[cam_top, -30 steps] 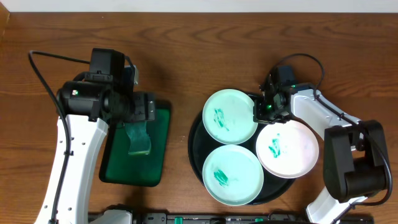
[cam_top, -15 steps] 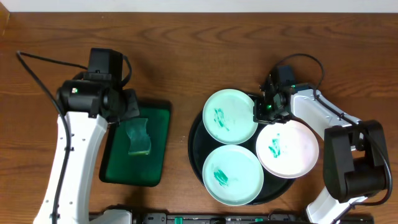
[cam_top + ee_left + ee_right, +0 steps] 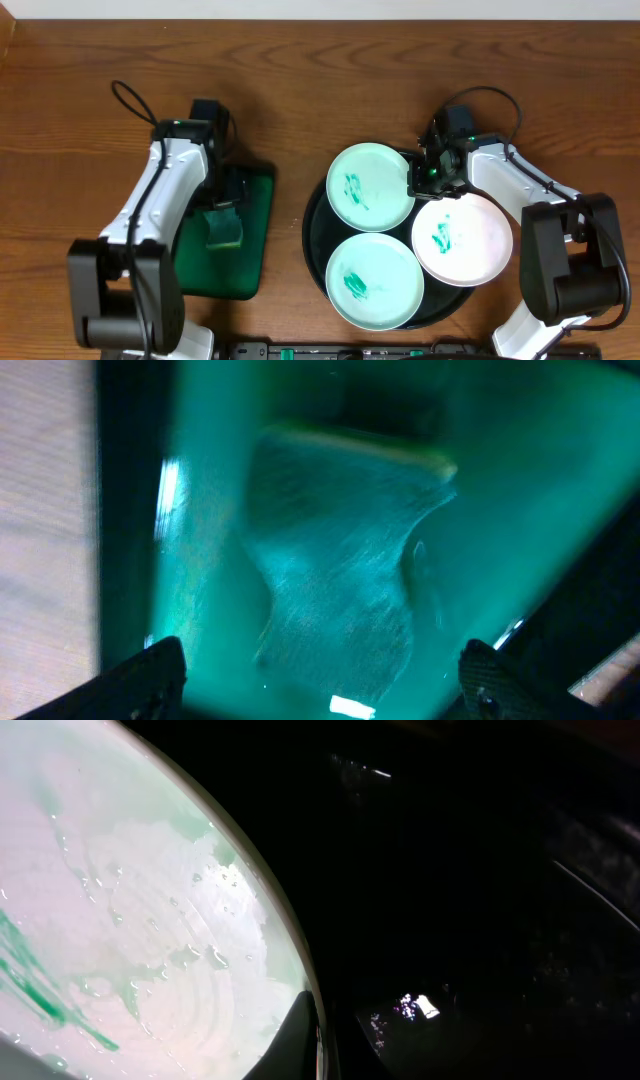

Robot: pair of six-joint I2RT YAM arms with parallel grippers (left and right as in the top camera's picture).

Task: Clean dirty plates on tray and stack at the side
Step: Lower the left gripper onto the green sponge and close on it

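With its jaws spread wide, the left gripper [image 3: 325, 678] hangs over the green rectangular basin [image 3: 258, 255] on the left half of the wooden surface [image 3: 300, 80]. Both fingertips [image 3: 150, 672] show at the bottom corners of the left wrist view, clear of the sponge [image 3: 340, 590], which lies between and beyond them on the basin floor. Sponge: pale green, waisted outline, lying flat, nothing gripping it. Left wrist view is blurred; finer detail not readable. Round black tray [image 3: 312, 240] sits right of centre, near the basin, not touching it. All three dirty plates are on the tray, edges crowding one another: upper mint plate [image 3: 370, 187] at the tray's far left, front mint plate [image 3: 375, 280] nearest the robot, white plate [image 3: 462, 240] reaching the tray's right edge. Each carries a green smear near its middle. Right gripper [image 3: 424, 178] is down at the right rim of the upper mint plate, just above the white plate, where the two plates meet. Right wrist view: a curved plate rim with green streaks and droplets on its face, black tray beyond, and a dark finger [image 3: 298, 1038] on each side of the rim at the bottom edge. Which plate this is, not certain. The right jaws are closed on the rim.
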